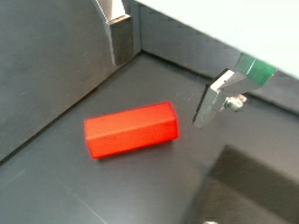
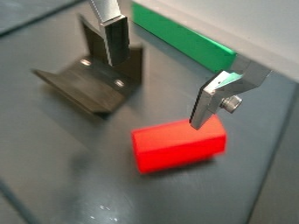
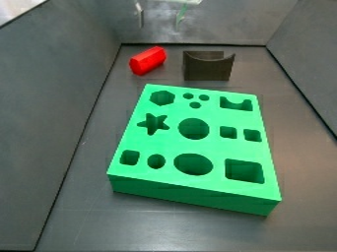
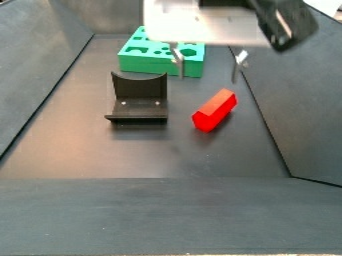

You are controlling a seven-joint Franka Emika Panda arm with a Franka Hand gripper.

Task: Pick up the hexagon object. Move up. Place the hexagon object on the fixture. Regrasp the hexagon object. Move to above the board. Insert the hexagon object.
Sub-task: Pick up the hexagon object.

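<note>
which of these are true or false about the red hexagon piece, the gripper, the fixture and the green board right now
1. The hexagon object lies on the floor. True.
2. The gripper is shut on it. False: the jaws stand open, nothing between them.
3. The hexagon object rests in the fixture. False: it lies beside it, apart.
4. The board has empty cut-outs. True.
5. The gripper hangs above the hexagon object. True.

Tool – blurred, cropped at side-view top edge
</note>
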